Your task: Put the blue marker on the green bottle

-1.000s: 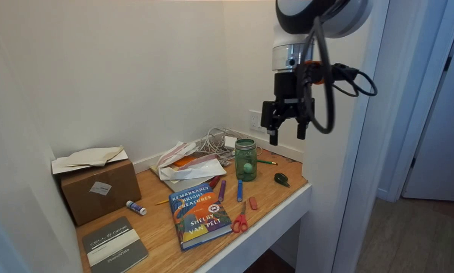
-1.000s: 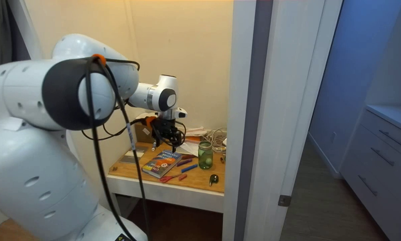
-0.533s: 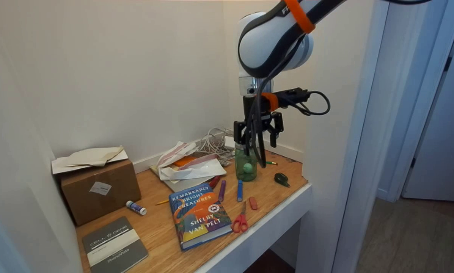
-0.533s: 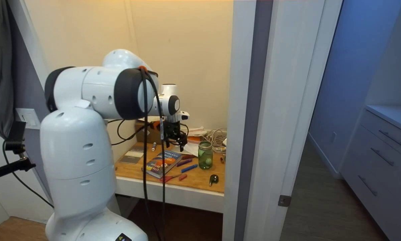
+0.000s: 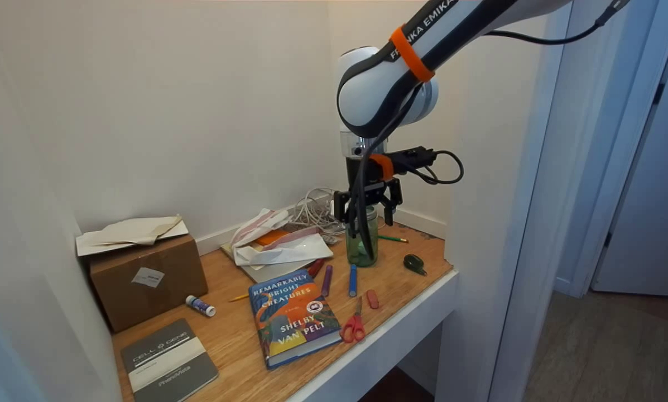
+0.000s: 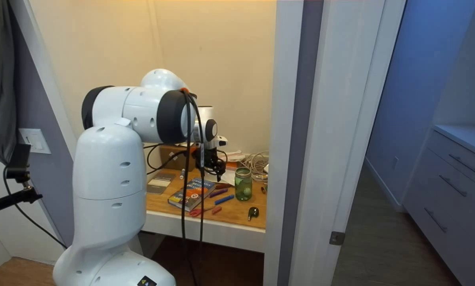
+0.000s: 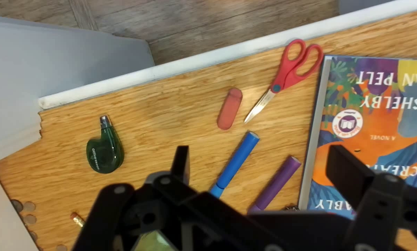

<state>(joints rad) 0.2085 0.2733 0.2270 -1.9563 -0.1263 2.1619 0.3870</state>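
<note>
The blue marker [image 5: 352,281] lies on the desk in front of the green bottle [image 5: 356,258], an upright green glass jar with a paler rim and a pale ball inside. Both also show in an exterior view, marker [image 6: 224,200] and bottle [image 6: 243,186]. My gripper [image 5: 370,226] is open and empty, above the desk; in that view it and its cable cover part of the bottle. In the wrist view the gripper [image 7: 260,150] has its fingers wide apart, with the blue marker [image 7: 238,160] and a purple marker [image 7: 276,183] below between them; the marker's lower end is hidden.
A book [image 5: 294,318], red scissors [image 5: 353,329], pink eraser [image 5: 372,299] and green correction tape [image 5: 414,264] lie around the markers. Behind are papers [image 5: 280,248] and cables [image 5: 317,215]. A cardboard box [image 5: 149,279] stands at the left, a wall behind.
My open gripper has come down and moved left in an exterior view, from beside the bottle to in front of it. The marker and bottle have not moved.
</note>
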